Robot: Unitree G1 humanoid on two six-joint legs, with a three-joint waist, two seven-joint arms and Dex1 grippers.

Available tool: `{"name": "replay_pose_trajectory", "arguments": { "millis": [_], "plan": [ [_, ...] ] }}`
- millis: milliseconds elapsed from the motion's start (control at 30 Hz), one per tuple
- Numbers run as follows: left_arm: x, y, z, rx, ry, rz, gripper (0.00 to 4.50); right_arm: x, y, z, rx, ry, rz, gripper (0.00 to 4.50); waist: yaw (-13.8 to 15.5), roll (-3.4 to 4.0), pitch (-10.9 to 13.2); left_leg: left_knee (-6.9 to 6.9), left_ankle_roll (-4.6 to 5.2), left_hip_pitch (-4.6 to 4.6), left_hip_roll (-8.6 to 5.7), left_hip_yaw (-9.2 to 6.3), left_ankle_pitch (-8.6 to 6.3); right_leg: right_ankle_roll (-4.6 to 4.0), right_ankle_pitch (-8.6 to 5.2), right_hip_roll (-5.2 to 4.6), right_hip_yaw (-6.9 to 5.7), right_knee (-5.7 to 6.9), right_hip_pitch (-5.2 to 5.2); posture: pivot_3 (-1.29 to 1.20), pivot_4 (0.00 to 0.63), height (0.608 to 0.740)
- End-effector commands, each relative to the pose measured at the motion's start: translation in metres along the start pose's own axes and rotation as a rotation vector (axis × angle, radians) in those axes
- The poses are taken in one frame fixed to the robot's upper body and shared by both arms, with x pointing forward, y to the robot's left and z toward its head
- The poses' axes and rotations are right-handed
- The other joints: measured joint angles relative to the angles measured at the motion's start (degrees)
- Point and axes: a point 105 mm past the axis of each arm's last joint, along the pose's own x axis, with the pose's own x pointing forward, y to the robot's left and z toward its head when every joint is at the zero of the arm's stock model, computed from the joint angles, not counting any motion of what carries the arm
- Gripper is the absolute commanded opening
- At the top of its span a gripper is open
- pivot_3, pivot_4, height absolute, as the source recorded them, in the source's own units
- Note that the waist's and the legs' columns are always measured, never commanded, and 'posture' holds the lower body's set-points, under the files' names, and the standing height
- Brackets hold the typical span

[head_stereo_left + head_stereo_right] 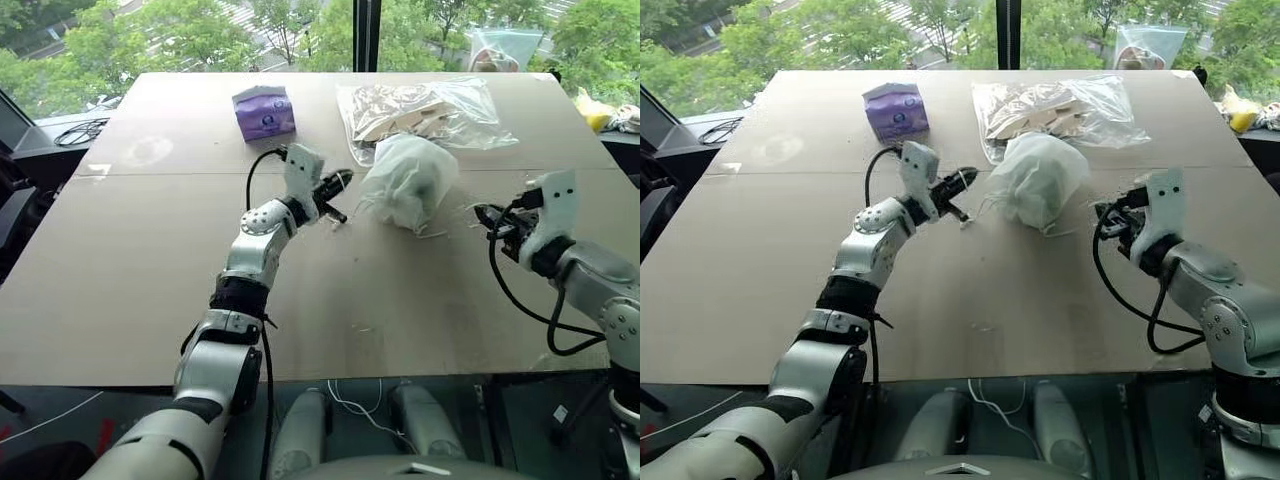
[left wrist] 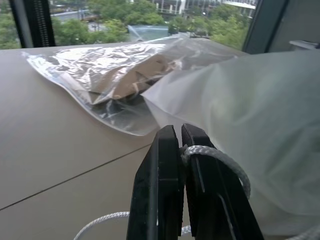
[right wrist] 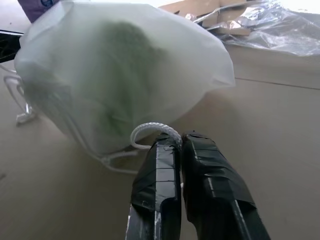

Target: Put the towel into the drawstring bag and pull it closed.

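Judging by the green towel (image 3: 117,75) showing through the drawstring bag (image 1: 408,180) lying toward the table's (image 1: 130,290) far edge, insertion is done and final cinching remains: left gripper (image 2: 181,150) and right gripper (image 3: 180,142) each pinch a white cord (image 2: 220,159).

Head views overlook the table (image 1: 120,300); both wrist views closely face the drawstring bag (image 3: 125,75).

The towel (image 3: 117,80) is only a dim green blur through the drawstring bag (image 1: 405,180). The cord ends vanish between both grippers' fingers, so their tips stay hidden.
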Motion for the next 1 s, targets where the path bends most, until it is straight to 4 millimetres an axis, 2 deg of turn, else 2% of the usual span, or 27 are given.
{"name": "replay_pose_trajectory", "arguments": {
  "millis": [33, 100, 200, 233, 267, 433, 533, 700, 800, 933, 1000],
  "plan": [
    [-0.021, 0.012, -0.001, 0.066, 0.033, -0.041, 0.71, -0.011, -0.01, 0.008, -0.103, -0.013, 0.021, 1.87, -0.16, 0.0, 0.0, 0.0, 0.0, 0.01, 0.03, -0.01, 0.0, 0.0, 0.0, 0.04, 0.0, 0.0, 0.0, 0.0, 0.15, 0.74],
    [-0.031, 0.018, -0.001, 0.037, 0.044, -0.062, 1.31, -0.015, -0.016, 0.006, -0.109, -0.008, 0.025, 2.58, 0.04, -0.01, 0.01, 0.02, 0.0, 0.03, 0.1, -0.05, 0.0, 0.05, -0.02, 0.11, -0.04, 0.04, 0.0, 0.0, 0.15, 0.74],
    [-0.05, 0.021, -0.01, 0.026, 0.106, -0.137, 2.64, -0.025, -0.02, -0.004, -0.134, 0.031, 0.071, 3.97, 0.32, -0.01, 0.01, 0.12, 0.0, 0.07, 0.11, -0.05, 0.01, 0.23, -0.13, 0.12, -0.05, 0.15, 0.02, 0.0, 0.15, 0.74],
    [-0.059, 0.022, -0.013, 0.042, 0.13, -0.168, 3.17, -0.028, -0.02, -0.01, -0.153, 0.06, 0.098, 4.04, 0.49, -0.01, 0.01, 0.13, 0.0, 0.07, 0.11, -0.05, 0.01, 0.24, -0.14, 0.11, -0.05, 0.15, 0.02, 0.0, 0.15, 0.74],
    [-0.065, 0.022, -0.015, 0.054, 0.148, -0.186, 3.49, -0.032, -0.019, -0.015, -0.167, 0.084, 0.124, 4.04, 0.57, 0.0, 0.0, 0.14, 0.0, 0.05, 0.1, -0.02, 0.01, 0.24, -0.14, 0.09, -0.04, 0.14, 0.01, 0.0, 0.15, 0.74],
    [-0.094, 0.031, -0.028, 0.061, 0.226, -0.213, 3.49, -0.05, -0.02, -0.029, -0.221, 0.15, 0.239, 4.04, 1.09, -0.01, 0.01, 0.08, 0.01, 0.0, 0.1, 0.01, 0.0, 0.17, -0.1, 0.07, -0.04, 0.02, 0.0, 0.0, 0.15, 0.74],
    [-0.108, 0.038, -0.04, 0.06, 0.258, -0.163, 3.49, -0.054, -0.03, -0.031, -0.301, 0.147, 0.252, 4.04, 1.26, -0.01, 0.01, 0.14, 0.01, -0.01, 0.1, 0.01, 0.0, 0.24, -0.13, 0.05, -0.04, 0.0, 0.01, 0.0, 0.15, 0.74],
    [-0.12, 0.018, -0.051, 0.034, 0.246, -0.182, 3.49, -0.06, -0.043, -0.02, -0.271, -0.019, 0.246, 4.04, 1.21, -0.02, 0.0, 0.17, 0.01, 0.08, 0.13, 0.03, 0.0, 0.24, -0.13, 0.05, -0.04, 0.01, 0.09, 0.0, 0.15, 0.74],
    [-0.126, 0.006, -0.052, -0.012, 0.225, -0.17, 3.49, -0.069, -0.051, -0.03, -0.256, -0.029, 0.236, 4.04, 1.3, -0.01, 0.0, 0.15, 0.0, 0.09, 0.13, 0.03, 0.0, 0.21, -0.11, 0.04, -0.05, 0.02, 0.09, 0.0, 0.15, 0.74],
    [-0.13, -0.01, -0.046, -0.105, 0.173, -0.15, 3.49, -0.077, -0.047, -0.048, -0.223, -0.038, 0.282, 4.04, 1.37, -0.01, 0.0, 0.14, 0.0, 0.13, 0.13, 0.01, 0.0, 0.19, -0.11, 0.03, -0.05, 0.01, 0.15, 0.0, 0.15, 0.74],
    [-0.133, -0.018, -0.049, -0.085, 0.191, -0.159, 3.49, -0.076, -0.046, -0.053, -0.214, -0.055, 0.286, 4.04, 1.34, -0.01, 0.0, 0.15, 0.0, 0.2, 0.14, 0.04, 0.0, 0.24, -0.14, 0.03, -0.03, 0.02, 0.19, 0.0, 0.15, 0.74]
  ]
}}
